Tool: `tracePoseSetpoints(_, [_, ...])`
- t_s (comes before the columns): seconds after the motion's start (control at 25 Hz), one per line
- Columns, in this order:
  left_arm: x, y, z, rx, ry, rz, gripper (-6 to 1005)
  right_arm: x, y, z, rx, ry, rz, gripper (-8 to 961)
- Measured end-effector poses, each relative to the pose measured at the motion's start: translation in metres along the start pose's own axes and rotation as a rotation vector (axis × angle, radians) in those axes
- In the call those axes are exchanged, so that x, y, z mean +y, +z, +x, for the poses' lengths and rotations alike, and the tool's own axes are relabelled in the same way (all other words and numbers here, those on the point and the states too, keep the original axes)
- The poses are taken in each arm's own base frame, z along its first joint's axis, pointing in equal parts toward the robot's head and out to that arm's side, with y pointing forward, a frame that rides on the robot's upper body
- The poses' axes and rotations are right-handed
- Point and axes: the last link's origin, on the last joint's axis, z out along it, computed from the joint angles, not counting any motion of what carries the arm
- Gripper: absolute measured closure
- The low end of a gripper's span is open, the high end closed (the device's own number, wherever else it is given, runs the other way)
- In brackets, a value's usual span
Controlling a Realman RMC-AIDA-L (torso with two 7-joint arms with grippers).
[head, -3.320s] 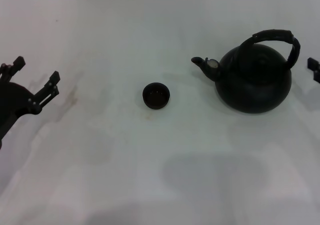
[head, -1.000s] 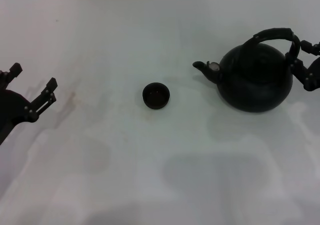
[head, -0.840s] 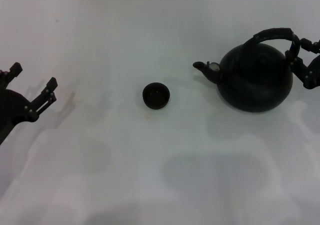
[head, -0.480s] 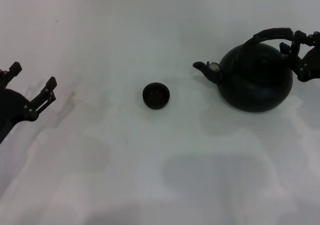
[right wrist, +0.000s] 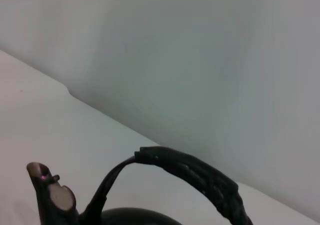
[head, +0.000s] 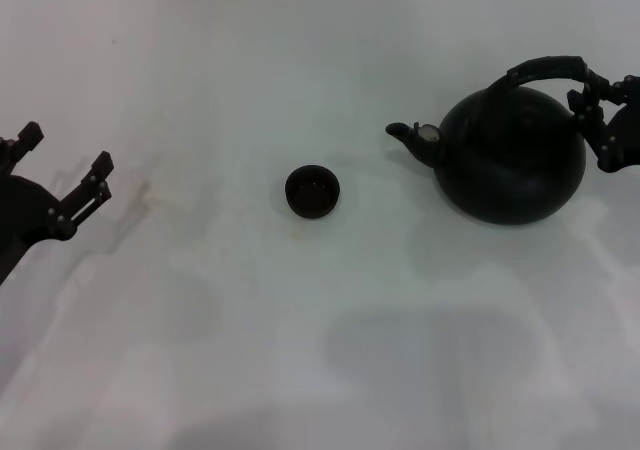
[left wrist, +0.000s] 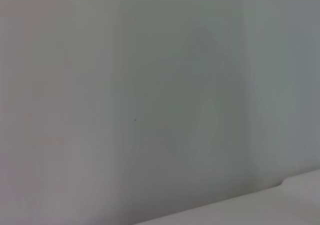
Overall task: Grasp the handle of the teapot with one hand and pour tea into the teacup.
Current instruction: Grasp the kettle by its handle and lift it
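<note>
A white worktop point(head: 300, 310) seen from the robot's head camera holds 2 dark objects. The teapot point(head: 510, 165) stands upright toward the right, its short spout point(head: 412, 136) pointing left at the teacup point(head: 312, 191), which sits near the centre, well apart from the pot. The cup's inside is too dark to show any contents.

The right gripper point(head: 592, 105) sits at the frame's right edge, partly cut off, at the right end of the arched handle point(head: 545, 68). Its dark fingers point(head: 583, 98) blend into the handle, so it is hard to tell whether they are touching or gripping it.

The left gripper point(head: 62, 166) rests at the far left, well away from both objects, its 2 fingers spread wide and holding nothing; its arm is cut off by the edge.

The right wrist camera shows only the top of the pot: the ribbed handle and pale-tipped spout, body cut off. The left wrist camera shows only a blank pale surface. No writing or labels are readable.
</note>
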Motion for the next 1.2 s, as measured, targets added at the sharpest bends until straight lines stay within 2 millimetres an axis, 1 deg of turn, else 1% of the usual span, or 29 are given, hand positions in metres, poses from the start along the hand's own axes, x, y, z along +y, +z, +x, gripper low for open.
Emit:
tracePoseSetpoints(0.04, [-0.0001, 0.0004, 0.0002, 0.001, 0.000, -0.001, 123, -0.0001, -0.0001, 0.0010, 0.003, 0.002, 0.001, 739])
tracePoseSetpoints(0.2, [-0.0001, 0.0012, 0.0006, 0.002, 0.001, -0.002, 123, -0.0008, 0.0006, 0.0058, 0.016, 0.009, 0.003, 740])
tracePoseSetpoints(0.4, [-0.0001, 0.0013, 0.0006, 0.002, 0.001, -0.002, 123, -0.0006, 0.0011, 0.0062, 0.016, -0.001, 0.006, 739])
tracePoseSetpoints(0.48, [-0.0002, 0.0012, 0.0005, 0.001, 0.001, -0.002, 123, -0.0004, 0.0014, 0.0057, 0.015, -0.016, 0.007, 739])
tracePoseSetpoints(0.88, [0.0003, 0.0012, 0.0004, 0.000, 0.002, -0.005, 123, -0.0013, 0.0035, 0.0005, -0.012, -0.027, 0.012, 813])
tracePoseSetpoints(1.2, [0.0008, 0.0010, 0.0012, 0.006, 0.005, -0.012, 124, -0.0042, -0.0028, -0.0032, -0.063, -0.026, 0.049, 835])
